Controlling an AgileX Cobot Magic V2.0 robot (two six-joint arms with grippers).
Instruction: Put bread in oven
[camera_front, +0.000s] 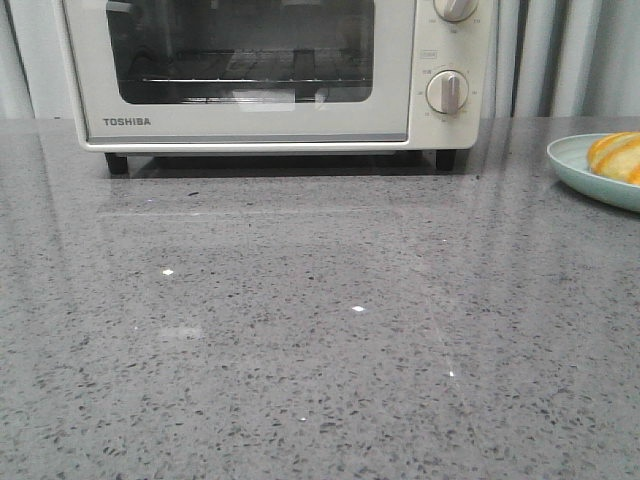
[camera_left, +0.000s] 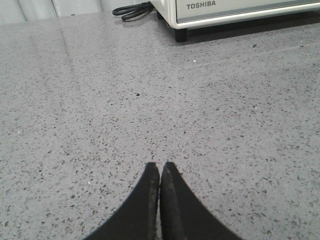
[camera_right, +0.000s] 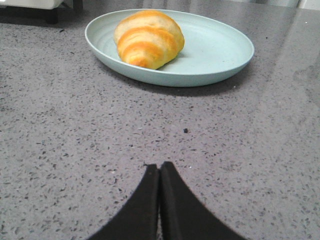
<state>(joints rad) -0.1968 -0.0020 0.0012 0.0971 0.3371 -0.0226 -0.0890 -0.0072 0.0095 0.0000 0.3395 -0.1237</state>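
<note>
1. Left wrist view first: the left arm's black two-fingered gripper (camera_left: 160, 167) sits low over the grey speckled stone countertop (camera_left: 150, 100), fingertips pressed together, nothing between them.
2. Over on the right wrist camera, same story: the right arm's black two-fingered gripper (camera_right: 160, 167) has its fingers closed tip to tip and holds nothing, just above the bare counter.
3. Just ahead of that right gripper, a pale mint-green round plate (camera_right: 220, 55) rests on the countertop, and on it lies the golden-orange croissant-shaped bread roll with pale cream stripes (camera_right: 148, 40), set toward one side of the plate and well apart from the fingers.
4. From the front camera, plate and roll show only at the far right edge, partly cut off; neither gripper appears in this view.
5. Further back stands the cream-white TOSHIBA toaster oven with a dark glass door (camera_front: 270, 75), door shut, wire rack visible behind the glass, two round knobs on its right panel.
6. Farthest off, a coiled black power cord (camera_left: 132, 10) lies on the counter beside the oven's corner.
</note>
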